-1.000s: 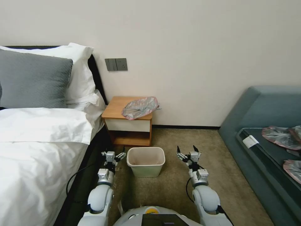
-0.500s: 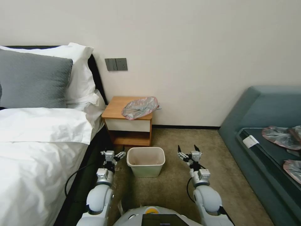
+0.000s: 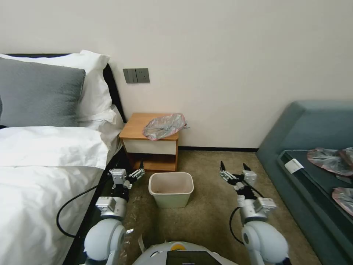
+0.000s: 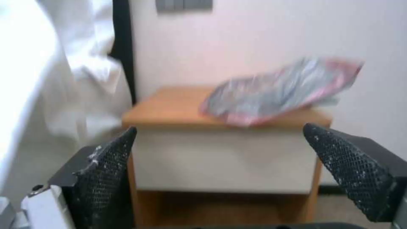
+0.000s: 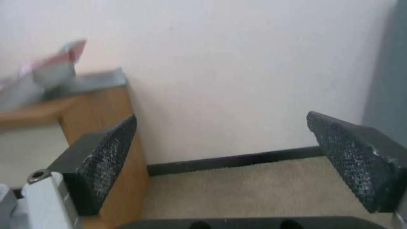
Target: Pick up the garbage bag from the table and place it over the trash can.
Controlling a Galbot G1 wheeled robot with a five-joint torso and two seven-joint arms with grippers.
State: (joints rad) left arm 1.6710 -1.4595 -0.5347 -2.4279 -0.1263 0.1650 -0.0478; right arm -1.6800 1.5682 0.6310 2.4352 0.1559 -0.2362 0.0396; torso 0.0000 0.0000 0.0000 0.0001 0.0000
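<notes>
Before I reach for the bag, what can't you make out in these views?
- Garbage bag: its opening; blurred in the left wrist view, small in the head view.
- Trash can: bottom, hidden by its near wall in the head view.
- Table: shelf interior, shadowed.
- Left gripper and right gripper: both open, empty.

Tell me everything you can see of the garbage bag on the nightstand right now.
The garbage bag is thin, wrinkled, silvery-grey plastic film with pinkish-red edges. It lies crumpled in a loose heap on the right half of the nightstand, and its near edge droops slightly over the front of the top. Its far right corner pokes past the nightstand's side toward the wall. Only the nightstand touches it; both open grippers are up near the nightstand top's height.
</notes>
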